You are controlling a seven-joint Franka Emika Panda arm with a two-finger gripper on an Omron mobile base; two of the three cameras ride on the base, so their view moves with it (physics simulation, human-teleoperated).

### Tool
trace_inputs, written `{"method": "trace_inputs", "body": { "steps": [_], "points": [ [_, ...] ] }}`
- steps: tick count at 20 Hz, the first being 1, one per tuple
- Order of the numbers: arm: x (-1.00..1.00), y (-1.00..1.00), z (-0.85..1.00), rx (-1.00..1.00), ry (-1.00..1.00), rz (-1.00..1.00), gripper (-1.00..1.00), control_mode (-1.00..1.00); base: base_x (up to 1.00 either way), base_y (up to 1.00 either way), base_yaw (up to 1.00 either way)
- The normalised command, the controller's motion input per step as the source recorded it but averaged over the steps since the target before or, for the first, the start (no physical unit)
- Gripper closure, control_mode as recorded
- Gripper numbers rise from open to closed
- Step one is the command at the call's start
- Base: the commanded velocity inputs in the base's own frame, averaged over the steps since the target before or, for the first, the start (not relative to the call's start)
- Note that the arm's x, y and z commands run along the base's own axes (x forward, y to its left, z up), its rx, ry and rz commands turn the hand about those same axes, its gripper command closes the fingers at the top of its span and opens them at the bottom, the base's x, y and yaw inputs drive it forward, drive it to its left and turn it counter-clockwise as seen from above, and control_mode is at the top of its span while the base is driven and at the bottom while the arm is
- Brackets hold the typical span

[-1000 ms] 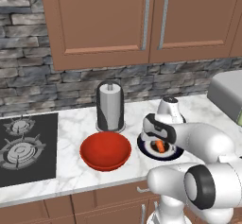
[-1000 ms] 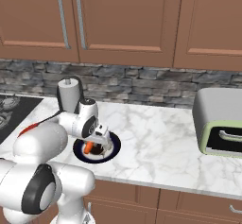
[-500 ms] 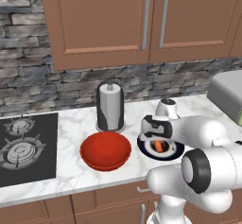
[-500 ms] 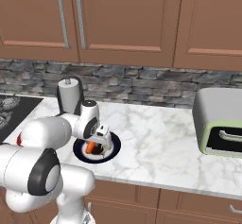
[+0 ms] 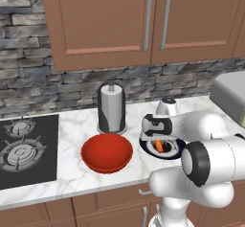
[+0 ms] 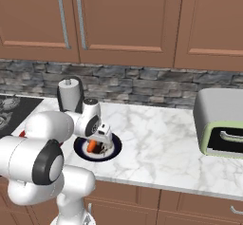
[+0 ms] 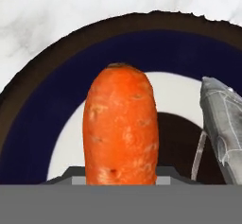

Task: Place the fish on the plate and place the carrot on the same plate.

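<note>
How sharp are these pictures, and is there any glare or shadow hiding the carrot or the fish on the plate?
Hand view: the carrot and fish are crisp, evenly lit, without glare; the plate rim edge looks jagged. Left base view: the gripper partly hides the plate. Right base view: soft, small, no glare.

You have a white marble desk [image 5: 72,125] running across the middle of the left base view. At centre frame a deep red-orange bowl [image 5: 106,153] sits on it, and just behind the bowl stands an upright paper towel holder [image 5: 111,107] with a light grey roll. At the left edge you see a black gas hob [image 5: 26,149] set into the desk. In the right base view a pale green toaster oven [image 6: 221,123] sits at the right edge. Above, brown cabinet doors [image 6: 123,15] with metal handles hang over a grey stone backsplash [image 6: 142,84].
</note>
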Motion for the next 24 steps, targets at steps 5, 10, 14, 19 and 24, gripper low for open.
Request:
{"method": "trace_inputs", "body": {
  "steps": [5, 10, 14, 19, 24],
  "points": [
    [0.00, 0.00, 0.00, 0.00, 0.00, 0.00, -1.00, -1.00, 0.00, 0.00, 0.00],
    [-0.01, 0.00, 0.32, 0.00, 0.00, 0.00, -1.00, -1.00, 0.00, 0.00, 0.00],
    [-0.17, -0.01, 0.74, 0.00, 0.00, 0.00, -1.00, -1.00, 0.00, 0.00, 0.00],
    [-0.51, -0.06, 0.69, 0.00, 0.00, 0.00, -1.00, -1.00, 0.00, 0.00, 0.00],
    [-0.81, -0.10, 0.58, 0.00, 0.00, 0.00, -1.00, -1.00, 0.00, 0.00, 0.00]
  ]
}}
